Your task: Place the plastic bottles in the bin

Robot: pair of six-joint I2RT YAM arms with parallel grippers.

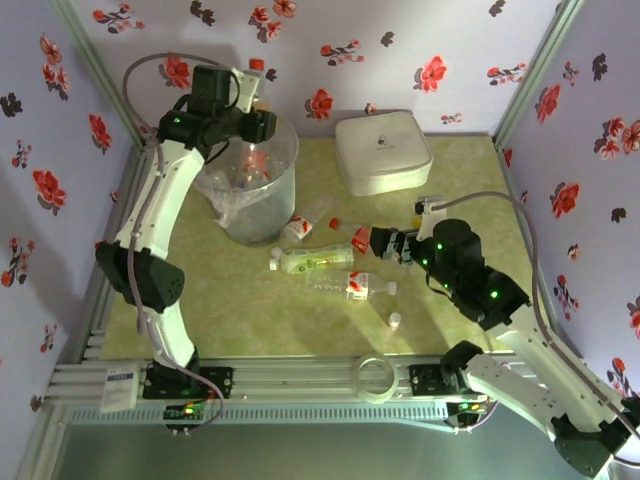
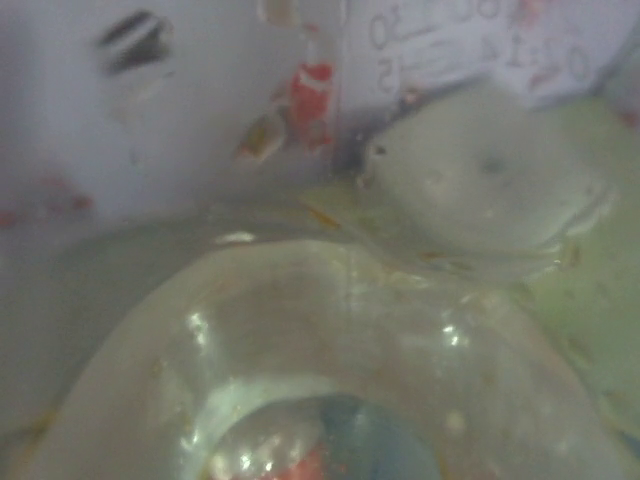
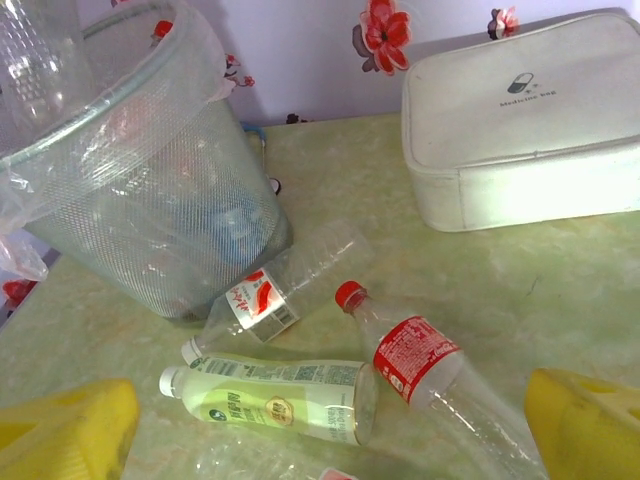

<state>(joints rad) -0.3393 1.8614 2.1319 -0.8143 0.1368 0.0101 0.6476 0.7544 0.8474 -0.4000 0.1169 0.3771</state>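
The bin (image 1: 275,215) stands at the back left, a grey wire-mesh bucket with a bag liner, and bottles lie inside it. My left gripper (image 1: 258,120) hangs over the bin's rim, shut on a clear plastic bottle (image 1: 254,88) with a red cap. That bottle (image 2: 330,340) sits close and blurred in the left wrist view. My right gripper (image 3: 330,440) is open high over the table, its yellow fingers (image 3: 70,430) wide apart. Ahead of it lie a red-label bottle (image 3: 415,355), a green-label bottle (image 3: 275,395) and a red-and-white-label bottle (image 3: 265,300) beside the bin (image 3: 150,190). Another bottle (image 1: 355,287) lies nearer the front.
A white rounded-square lidded box (image 1: 382,150) sits at the back right of the bin. A tiny loose white cap (image 1: 395,320) lies near the front edge. A clear tape ring (image 1: 377,375) rests on the front rail. Flowered walls close in the left, back and right.
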